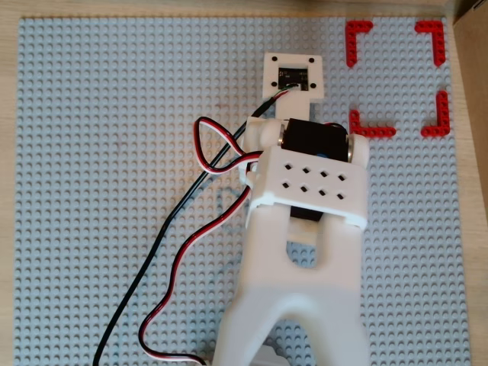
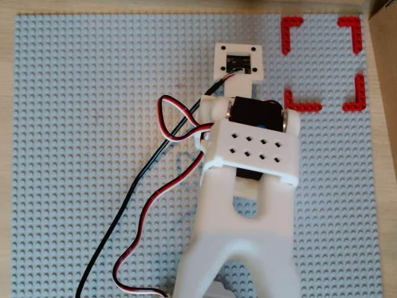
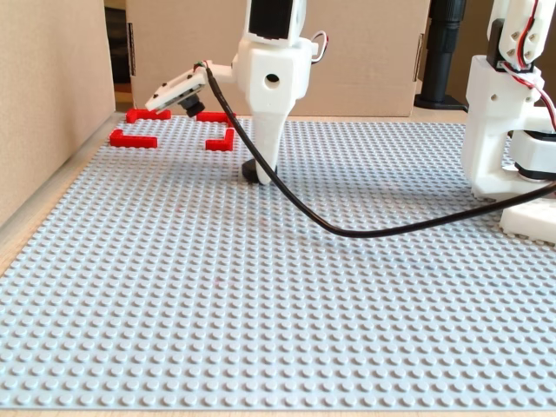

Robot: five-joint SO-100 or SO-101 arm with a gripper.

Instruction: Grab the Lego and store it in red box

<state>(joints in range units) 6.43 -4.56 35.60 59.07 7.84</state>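
One white arm, seen in both overhead views and the fixed view, reaches over a grey studded baseplate (image 3: pixel 261 304). The end effector (image 3: pixel 261 170) points down, its tip at the baseplate; whether it is released or clenched cannot be told. One black Lego (image 3: pixel 250 169) sits on the baseplate, touching the tip, hidden by the arm from above. The red box (image 1: pixel 396 76) consists of four L-shaped corner pieces and lies near the Lego, apart from it. One black cable (image 3: pixel 365 228) trails across the studs.

Bare baseplate (image 3: pixel 261 304) all around; black cable (image 3: pixel 365 228) crosses it.
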